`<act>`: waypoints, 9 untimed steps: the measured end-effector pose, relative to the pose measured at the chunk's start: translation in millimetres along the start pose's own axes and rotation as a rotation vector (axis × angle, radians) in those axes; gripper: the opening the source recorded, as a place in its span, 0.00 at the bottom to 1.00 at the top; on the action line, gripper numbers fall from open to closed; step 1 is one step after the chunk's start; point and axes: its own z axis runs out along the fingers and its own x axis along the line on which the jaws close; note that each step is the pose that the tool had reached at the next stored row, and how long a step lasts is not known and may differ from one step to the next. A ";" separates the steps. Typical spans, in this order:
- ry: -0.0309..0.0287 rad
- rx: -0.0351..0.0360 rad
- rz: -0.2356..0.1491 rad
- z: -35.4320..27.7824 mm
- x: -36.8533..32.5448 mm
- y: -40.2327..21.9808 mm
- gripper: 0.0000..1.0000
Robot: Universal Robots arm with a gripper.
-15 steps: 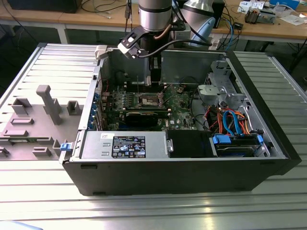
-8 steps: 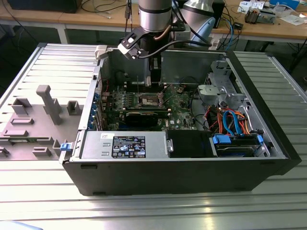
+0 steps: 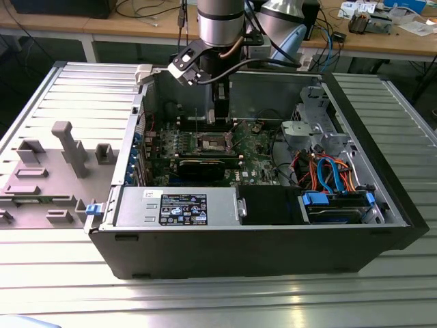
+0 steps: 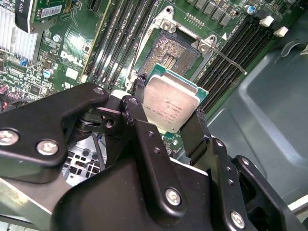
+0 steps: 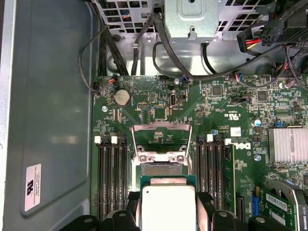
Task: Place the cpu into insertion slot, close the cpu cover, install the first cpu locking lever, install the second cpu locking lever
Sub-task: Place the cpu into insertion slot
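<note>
Step one, placement: gripper (image 4: 169, 103) fingers clamp the cpu (image 4: 173, 95) by its edges; insertion slot (image 4: 169, 52) just beyond fingertips, cpu cover (image 5: 161, 127) flipped open. Likely calls for squaring chip, level lowering.

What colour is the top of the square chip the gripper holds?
The cpu has a silver-grey top and a green rim, clearest in the second wrist view.

arm (image 3: 220, 20): silver-grey metal cylinder, black joint beneath | wrist block (image 3: 186, 67): white and black, boxy | cable (image 3: 238, 45): thin, curving beside wrist | gripper (image 4: 169, 101): matte black linked plates, rounded edges | screws (image 4: 173, 196): round silver heads
</note>
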 end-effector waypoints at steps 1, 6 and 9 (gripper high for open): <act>0.0001 -0.0001 0.000 0.1 0.0 0.0 0.55; 0.0000 0.0000 0.000 2.0 0.0 -0.1 0.55; 0.0000 0.0000 0.000 3.0 0.0 -0.2 0.55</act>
